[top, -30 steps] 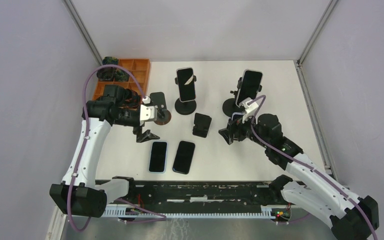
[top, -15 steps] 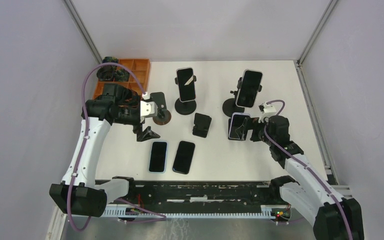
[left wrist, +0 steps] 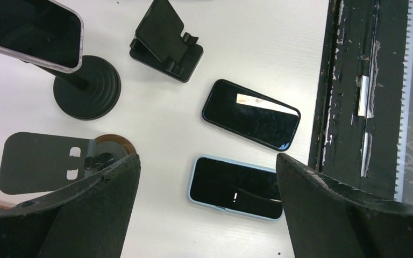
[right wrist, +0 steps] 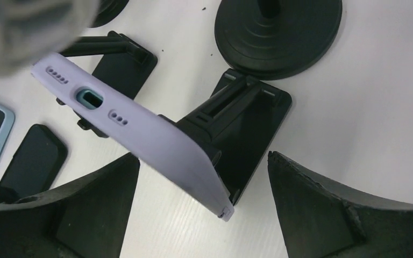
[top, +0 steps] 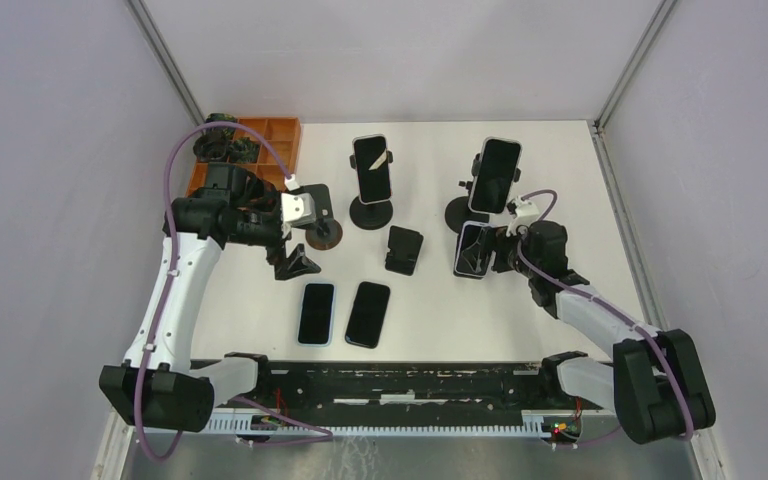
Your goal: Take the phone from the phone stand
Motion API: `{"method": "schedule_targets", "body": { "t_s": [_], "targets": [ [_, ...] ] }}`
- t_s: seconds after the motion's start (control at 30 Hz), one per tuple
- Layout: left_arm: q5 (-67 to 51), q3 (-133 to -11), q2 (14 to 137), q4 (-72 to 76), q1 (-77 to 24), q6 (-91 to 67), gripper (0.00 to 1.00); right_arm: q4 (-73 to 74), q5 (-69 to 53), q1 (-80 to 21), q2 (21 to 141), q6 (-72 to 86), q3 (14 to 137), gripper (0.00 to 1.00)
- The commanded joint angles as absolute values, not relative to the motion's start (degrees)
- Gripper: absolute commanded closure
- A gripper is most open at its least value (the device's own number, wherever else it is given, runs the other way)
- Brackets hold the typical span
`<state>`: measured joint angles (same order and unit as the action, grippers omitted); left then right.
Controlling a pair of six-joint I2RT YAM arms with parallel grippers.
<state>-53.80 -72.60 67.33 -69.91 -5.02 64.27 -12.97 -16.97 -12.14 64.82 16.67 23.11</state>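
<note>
Bright, even light; soft shadows; glare streak on one flat phone point(left wrist: 251, 114).

An orange compartment tray point(top: 282, 150) sits at the far left corner of the white table point(top: 580, 200), with a dark greenish bundle point(top: 218, 147) at its left end. Nearer the front edge, a pale-blue-cased phone point(top: 316, 313) and a black phone point(top: 368, 314) lie flat, screens up, side by side.

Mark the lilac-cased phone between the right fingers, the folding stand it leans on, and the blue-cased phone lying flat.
Lilac-cased phone point(right wrist: 140, 131): right wrist view, case's long side.
Folding stand point(right wrist: 250, 131): right wrist view, base plate.
Blue-cased phone point(left wrist: 235, 188): left wrist view, middle of screen.
</note>
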Motion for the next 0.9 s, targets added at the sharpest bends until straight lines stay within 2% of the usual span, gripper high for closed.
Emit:
{"method": "schedule_targets", "body": {
  "t_s": [0.0,0.33,0.47,0.63,0.7,0.87],
  "targets": [
    [-53.28,-74.45,65.37,-68.24,-5.28,60.43,0.0,-22.75,-18.51,-11.57,68.04,17.33,23.59,0.08],
    [-50.36,-73.96,64.86,-65.73,-5.27,56.94,0.0,-36.73,-22.93,-11.62,67.39,22.99,15.11,0.2],
    [-50.61,-73.18,64.95,-65.7,-5.27,56.95,0.0,-45.18,-23.02,-11.67,66.49,27.26,9.33,0.3],
    [-53.23,-71.66,64.94,-66.04,-5.27,57.0,0.0,-48.61,-23.52,-11.65,66.28,29.37,8.02,0.47],
    [-54.41,-71.02,65.03,-67.42,-5.32,58.29,0.0,-48.49,-23.79,-11.7,66.26,29.25,8.62,0.48],
    [-54.84,-71.07,65.26,-70.63,-5.27,61.14,0.0,-47.54,-23.75,-11.73,67.44,28.59,10.75,0.43]
  ]
}}
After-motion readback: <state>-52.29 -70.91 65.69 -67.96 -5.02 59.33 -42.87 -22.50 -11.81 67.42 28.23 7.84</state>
